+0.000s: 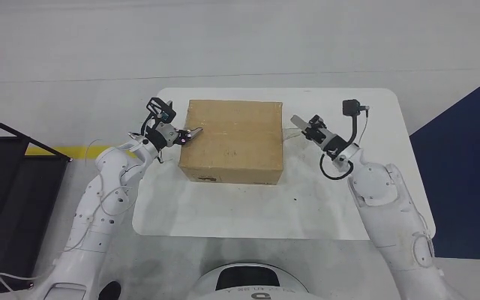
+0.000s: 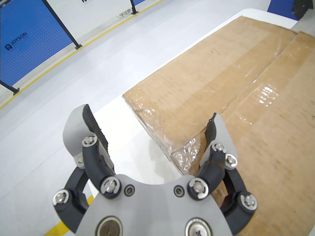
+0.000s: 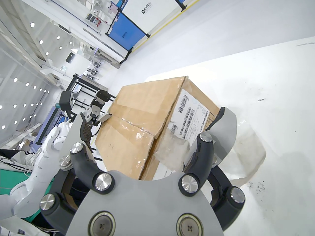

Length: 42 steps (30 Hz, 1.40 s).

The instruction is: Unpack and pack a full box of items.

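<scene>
A closed brown cardboard box (image 1: 233, 141) stands in the middle of the white table (image 1: 225, 217); its top flaps are taped along a centre seam (image 2: 265, 74). My left gripper (image 1: 192, 134) is open at the box's left top edge, one fingertip (image 2: 212, 126) over the taped corner, the other off the side above the table. My right gripper (image 1: 298, 124) is open at the box's right end, just beside the edge. That end of the box (image 3: 137, 124) carries a white shipping label (image 3: 189, 119) and loose clear tape (image 3: 172, 151).
A black rack (image 1: 19, 180) stands off the table's left side. A blue panel (image 1: 450, 172) lies beyond the right edge. The table's front strip and far right corner are bare. Blue and white partition panels (image 2: 37, 25) line the floor behind.
</scene>
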Tool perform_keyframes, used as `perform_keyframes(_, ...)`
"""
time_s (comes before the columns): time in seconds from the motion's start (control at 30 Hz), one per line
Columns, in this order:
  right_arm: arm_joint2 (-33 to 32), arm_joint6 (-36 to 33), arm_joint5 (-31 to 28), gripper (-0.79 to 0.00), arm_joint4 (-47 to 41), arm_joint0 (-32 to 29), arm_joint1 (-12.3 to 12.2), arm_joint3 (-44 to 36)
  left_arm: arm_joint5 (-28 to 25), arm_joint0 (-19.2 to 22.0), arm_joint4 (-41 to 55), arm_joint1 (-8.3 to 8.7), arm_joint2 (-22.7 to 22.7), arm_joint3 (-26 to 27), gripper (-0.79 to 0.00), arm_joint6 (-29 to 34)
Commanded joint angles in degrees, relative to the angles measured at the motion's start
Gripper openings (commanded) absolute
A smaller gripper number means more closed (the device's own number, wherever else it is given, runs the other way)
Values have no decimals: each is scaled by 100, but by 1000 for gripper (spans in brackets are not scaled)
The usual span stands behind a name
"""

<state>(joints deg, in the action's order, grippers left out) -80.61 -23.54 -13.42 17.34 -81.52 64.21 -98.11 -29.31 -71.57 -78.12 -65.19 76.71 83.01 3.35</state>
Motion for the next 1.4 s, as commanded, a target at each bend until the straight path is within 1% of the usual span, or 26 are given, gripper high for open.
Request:
perform_keyframes(0.0, -59, -2, 63, 0, 86, -104, -11, -250, 0, 0, 0, 0, 0, 0, 0, 0)
perform_keyframes(0.1, -128, -69, 99, 0, 144, -196, -25, -514, 0, 0, 0, 0, 0, 0, 0, 0)
perform_keyframes(0.27, -393, 125, 285, 0, 558, -497, -58, -874, 0, 0, 0, 0, 0, 0, 0, 0)
perform_keyframes(0.33, -591, 144, 309, 0, 639, -698, -80, -1017, 0, 0, 0, 0, 0, 0, 0, 0)
perform_keyframes(0.4, -858, 87, 453, 0, 797, -920, -110, -1098, 0, 0, 0, 0, 0, 0, 0, 0)
perform_keyframes(0.43, -970, 38, 584, 0, 975, -1012, -125, -1154, 0, 0, 0, 0, 0, 0, 0, 0)
perform_keyframes(0.5, -1068, -54, 933, 0, 1659, -1166, -154, -1220, 0, 0, 0, 0, 0, 0, 0, 0)
perform_keyframes(0.57, -964, -171, 1229, 0, 2255, -1249, -163, -1234, 0, 0, 0, 0, 0, 0, 0, 0)
perform_keyframes(0.63, -766, -310, 1334, 0, 2563, -1252, -159, -1172, 0, 0, 0, 0, 0, 0, 0, 0)
perform_keyframes(0.83, -96, -894, 1473, 0, 3502, -1003, -142, -840, 0, 0, 0, 0, 0, 0, 0, 0)
perform_keyframes(0.93, 187, -980, 1706, 0, 3903, -810, -114, -704, 0, 0, 0, 0, 0, 0, 0, 0)
perform_keyframes(1.03, 445, -992, 1791, 0, 3929, -618, -68, -582, 0, 0, 0, 0, 0, 0, 0, 0)
perform_keyframes(1.17, 724, -800, 1951, 0, 3805, -266, 12, -201, 0, 0, 0, 0, 0, 0, 0, 0)
perform_keyframes(1.27, 938, -633, 2133, 0, 3525, 33, 97, 134, 0, 0, 0, 0, 0, 0, 0, 0)
perform_keyframes(1.37, 1069, -202, 2581, 0, 3375, 248, 186, 368, 0, 0, 0, 0, 0, 0, 0, 0)
